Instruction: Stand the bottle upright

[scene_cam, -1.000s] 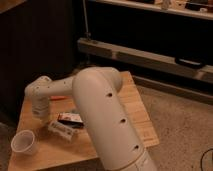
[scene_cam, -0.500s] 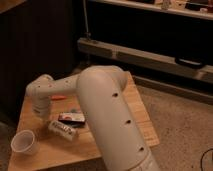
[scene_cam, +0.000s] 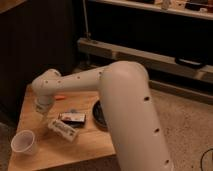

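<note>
The bottle (scene_cam: 62, 130) is pale cream-white with a printed label. It lies on its side on the wooden table (scene_cam: 95, 145), to the right of the white paper cup (scene_cam: 24, 142). The gripper (scene_cam: 42, 110) hangs below the white arm's wrist (scene_cam: 47, 86) over the left part of the table. It is just above and to the left of the bottle's left end. It does not touch the bottle.
A flat dark box with a red-white label (scene_cam: 73, 118) lies just behind the bottle. A dark round dish (scene_cam: 100, 116) sits to its right, partly behind the arm. A small orange object (scene_cam: 60, 97) lies further back. Dark shelving stands behind the table.
The arm's wrist has shifted slightly to the right and up. The bottle has turned slightly; the cup and box have not moved.
</note>
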Available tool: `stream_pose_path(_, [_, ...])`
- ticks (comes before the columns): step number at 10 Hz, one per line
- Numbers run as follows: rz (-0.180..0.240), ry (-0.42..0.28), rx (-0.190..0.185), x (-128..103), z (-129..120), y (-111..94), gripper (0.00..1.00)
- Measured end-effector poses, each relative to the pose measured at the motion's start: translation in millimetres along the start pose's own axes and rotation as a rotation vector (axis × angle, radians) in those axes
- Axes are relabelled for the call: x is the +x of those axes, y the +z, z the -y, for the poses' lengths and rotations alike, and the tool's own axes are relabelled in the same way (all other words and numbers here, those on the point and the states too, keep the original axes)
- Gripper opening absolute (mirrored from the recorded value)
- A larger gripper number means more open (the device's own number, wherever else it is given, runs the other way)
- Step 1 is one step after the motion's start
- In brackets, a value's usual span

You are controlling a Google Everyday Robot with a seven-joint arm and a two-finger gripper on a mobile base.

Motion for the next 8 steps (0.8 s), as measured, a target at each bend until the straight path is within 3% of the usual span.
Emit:
stream_pose_path(5, [0.109,-0.033,-0.008,4.4,-8.9,-27.1,0.00])
stream_pose_path(8, [0.196,-0.066,-0.001,7.1,-15.7,-47.3,0.00])
